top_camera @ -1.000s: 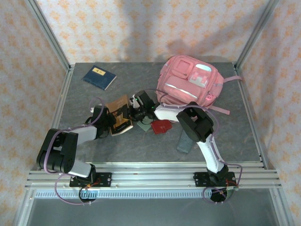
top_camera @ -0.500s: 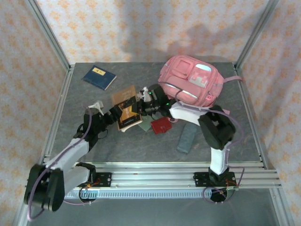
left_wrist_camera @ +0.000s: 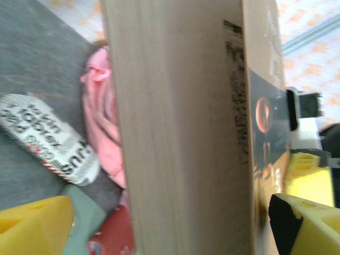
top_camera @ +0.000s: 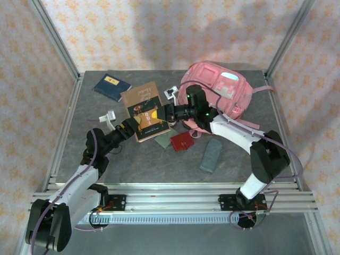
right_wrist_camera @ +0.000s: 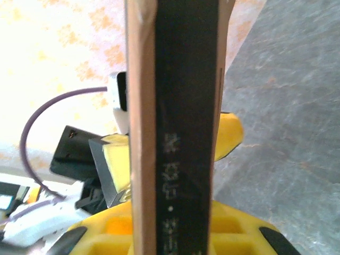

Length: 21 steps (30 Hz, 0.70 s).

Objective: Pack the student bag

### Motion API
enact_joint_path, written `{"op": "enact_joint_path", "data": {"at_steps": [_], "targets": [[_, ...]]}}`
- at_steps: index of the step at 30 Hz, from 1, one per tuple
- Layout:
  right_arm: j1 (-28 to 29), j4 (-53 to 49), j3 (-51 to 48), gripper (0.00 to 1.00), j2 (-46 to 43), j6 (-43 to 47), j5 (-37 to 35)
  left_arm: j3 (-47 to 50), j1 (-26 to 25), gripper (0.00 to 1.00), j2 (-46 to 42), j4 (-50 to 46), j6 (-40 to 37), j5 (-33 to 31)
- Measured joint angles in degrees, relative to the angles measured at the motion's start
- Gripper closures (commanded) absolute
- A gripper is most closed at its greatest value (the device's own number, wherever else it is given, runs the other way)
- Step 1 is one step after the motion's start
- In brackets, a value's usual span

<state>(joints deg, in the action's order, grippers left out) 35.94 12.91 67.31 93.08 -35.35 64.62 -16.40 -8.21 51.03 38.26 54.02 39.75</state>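
Brown book (top_camera: 144,106): held off the table and tilted, cover toward the overhead camera; it hangs between the two arms, just left of the bag.
Right gripper (top_camera: 167,112): pinching the book's right edge; its wrist view shows the book edge-on, clamped between the yellow fingers (right_wrist_camera: 106,228).
Left gripper (top_camera: 134,123): jaws spread wide at the book's lower-left corner; in its wrist view one yellow finger (left_wrist_camera: 32,223) stands clear of the cover, so it has no grip.
Why held so: by my reading the right arm alone carries the book; it is the arm nearest the bag, so it is better placed to take the book there.
Student bag (top_camera: 218,79): at the far right of the table, lying with its front pockets up and well apart from the left arm; the right arm crosses its near-left side.
Bag's look: pink fabric, soft and rounded, with pale blue patches on the pockets and grey zip trim; pink straps trail to the right and toward the near side. Whether the main compartment gapes I cannot tell.
Not yet packed: blue booklet (top_camera: 112,86) at the far left; red wallet (top_camera: 181,142) and grey pouch (top_camera: 212,154) on the table near the bag.
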Motion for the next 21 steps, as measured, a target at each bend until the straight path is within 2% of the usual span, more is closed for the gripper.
{"op": "enact_joint_path", "data": {"at_steps": [2,6,8,10,13,15,18,19,21], "targets": [[0.0,1.5,-0.7,1.0,-0.2,-1.0,2.0,0.2,0.0,0.05,0.0,2.9,1.2,1.8],[0.0,4.8,-2.6,1.0,-0.6,-3.0,4.6,0.6,0.0,0.17,0.6,9.3,4.0,4.6],[0.0,5.2,-2.6,1.0,-0.7,-3.2,5.1,1.6,0.1,0.3,1.4,13.0,6.2,5.7],[0.0,5.2,-2.6,1.0,-1.0,-3.2,5.1,1.9,0.1,0.54,2.1,15.4,8.0,6.9],[-0.4,5.7,-2.6,0.99,-1.1,-3.4,5.1,1.9,0.1,0.85,2.2,17.2,9.4,8.1],[-0.7,5.4,-2.6,0.99,-1.1,-3.4,5.0,1.9,0.1,1.0,2.0,18.1,10.2,8.3],[-1.0,4.0,-2.5,0.94,-1.1,-2.1,5.3,1.9,0.1,1.0,1.0,17.9,10.5,9.1],[-1.0,2.3,-2.0,0.89,-1.1,-1.1,5.0,1.9,0.1,1.0,0.6,17.2,10.4,9.2],[-0.9,-2.0,-0.5,0.7,-0.9,1.3,4.1,1.9,0.0,1.0,-0.1,15.0,9.8,8.8]]}}
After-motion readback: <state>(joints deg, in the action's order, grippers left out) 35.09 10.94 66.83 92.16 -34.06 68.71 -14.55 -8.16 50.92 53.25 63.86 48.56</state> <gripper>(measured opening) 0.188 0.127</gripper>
